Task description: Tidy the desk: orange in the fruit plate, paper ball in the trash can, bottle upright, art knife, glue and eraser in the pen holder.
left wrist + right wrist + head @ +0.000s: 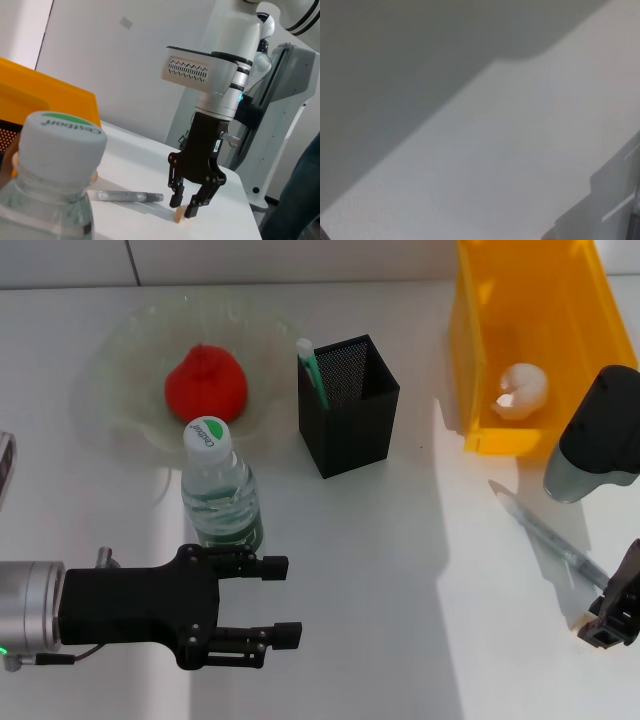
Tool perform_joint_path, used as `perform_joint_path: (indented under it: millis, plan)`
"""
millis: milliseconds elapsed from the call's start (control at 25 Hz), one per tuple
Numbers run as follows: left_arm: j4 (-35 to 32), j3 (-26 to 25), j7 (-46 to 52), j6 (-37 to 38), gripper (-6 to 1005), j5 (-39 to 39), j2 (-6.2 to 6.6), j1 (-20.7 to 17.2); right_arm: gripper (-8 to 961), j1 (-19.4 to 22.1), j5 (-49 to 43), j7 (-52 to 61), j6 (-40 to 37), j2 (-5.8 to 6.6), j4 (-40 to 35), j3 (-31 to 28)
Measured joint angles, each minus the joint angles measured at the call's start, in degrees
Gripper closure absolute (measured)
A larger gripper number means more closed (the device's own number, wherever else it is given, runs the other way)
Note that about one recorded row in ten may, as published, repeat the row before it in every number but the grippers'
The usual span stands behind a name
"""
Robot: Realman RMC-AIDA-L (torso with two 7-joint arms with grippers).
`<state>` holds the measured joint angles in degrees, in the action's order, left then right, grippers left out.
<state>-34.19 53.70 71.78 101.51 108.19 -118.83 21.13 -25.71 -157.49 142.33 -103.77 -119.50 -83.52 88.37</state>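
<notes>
On the counter's (400,570) right edge, my right tool (186,207) sat low, narrow around the eraser (179,217). I feared the tiny block could slip away. My left tool (285,600) waited wide by the bottle (220,490).

A pale tabletop (510,150) is filling nearly all of the right wrist view. A broad grey shadow (405,60) is lying across one side of it, its edge running diagonally with a rounded bulge partway along. A smaller, darker shadow (615,195) with angular, stepped edges is sitting at one corner, with a thin light streak crossing it. Only dark slivers of other things are showing here, at the lower edges.
</notes>
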Motion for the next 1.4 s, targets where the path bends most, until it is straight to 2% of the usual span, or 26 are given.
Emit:
perform_joint_path:
  millis: [280, 480, 600, 680, 720, 760, 800, 840, 880, 920, 960, 1040, 1120, 1160, 1240, 1280, 1320, 1360, 1400]
  plan:
    - [0.0, 0.0, 0.0, -0.1, 230, 0.0, 0.00, 0.0, 660, 0.0, 0.0, 0.7, 0.5, -0.03, 0.0, 2.1]
    - [0.0, 0.0, 0.0, -0.1, 231, 0.0, 0.00, -0.1, 821, 0.0, 0.0, 0.7, 0.5, -0.03, -0.1, 2.3]
    - [0.0, 0.0, 0.0, -0.1, 231, 0.0, 0.00, -0.1, 829, 0.6, 0.8, 0.0, 1.0, 0.03, -1.9, 1.0]
    - [0.0, 0.0, -0.1, 0.0, 230, 0.0, 0.00, -0.2, 835, 1.2, 2.6, -1.5, 1.4, 0.07, -3.8, -1.8]
    - [0.0, 0.0, -0.1, 0.0, 230, 0.0, 0.00, -0.2, 835, 1.6, 6.9, -4.1, 1.7, 0.10, -5.3, -8.1]
    - [0.0, 0.0, -0.1, 0.0, 230, 0.0, 0.00, -0.2, 836, 1.6, 6.9, -4.1, 1.7, 0.10, -5.3, -8.1]
    - [0.0, 0.0, -0.1, 0.0, 230, 0.0, 0.00, -0.2, 836, 1.6, 9.8, -5.6, 1.9, 0.14, -5.8, -12.1]
    - [0.0, 0.0, -0.1, 0.0, 230, 0.0, 0.00, -0.2, 832, 1.6, 15.6, -7.9, 2.8, 0.18, -6.1, -19.5]
    - [0.0, 0.0, -0.1, 0.0, 230, 0.0, 0.00, -0.2, 827, 1.6, 15.6, -7.9, 2.8, 0.18, -6.1, -19.5]
    - [0.0, 0.0, 0.0, 0.1, 230, 0.0, 0.00, -0.3, 823, 1.6, 23.3, -10.1, 5.2, 0.22, -5.5, -25.8]
    - [0.0, 0.0, 0.0, 0.1, 231, 0.0, 0.00, -0.4, 818, 1.6, 23.3, -10.1, 5.2, 0.22, -5.5, -25.8]
    - [0.0, 0.0, 0.0, 0.1, 231, 0.0, 0.00, -0.5, 809, 1.5, 32.4, -13.0, 8.5, 0.24, -3.4, -30.4]
    - [0.0, 0.0, 0.0, 0.1, 231, 0.0, 0.00, -0.5, 800, -0.4, 38.7, -16.4, 15.0, 0.30, 1.7, -31.8]
    - [0.0, 0.0, 0.0, 0.1, 231, 0.0, -0.01, -0.5, 796, -0.4, 38.7, -16.4, 15.0, 0.30, 1.7, -31.8]
    - [0.0, 0.0, 0.0, 0.1, 231, 0.0, 0.00, -0.5, 787, -2.6, 40.7, -20.0, 20.0, 0.19, 6.4, -31.3]
    - [0.0, 0.0, 0.0, 0.1, 231, 0.0, 0.00, -0.5, 782, -3.7, 41.3, -21.6, 22.1, 0.15, 9.0, -31.0]
    - [0.0, 0.0, 0.0, 0.1, 231, 0.0, 0.01, -0.5, 778, -6.7, 43.2, -25.4, 26.4, 0.11, 15.6, -30.1]
    - [0.0, 0.0, 0.0, 0.1, 231, 0.0, 0.01, -0.5, 773, -6.7, 43.2, -25.4, 26.4, 0.11, 15.6, -30.1]
    - [0.0, 0.0, 0.0, 0.1, 231, 0.0, 0.01, -0.5, 769, -8.2, 44.5, -27.4, 28.5, 0.15, 19.2, -29.7]
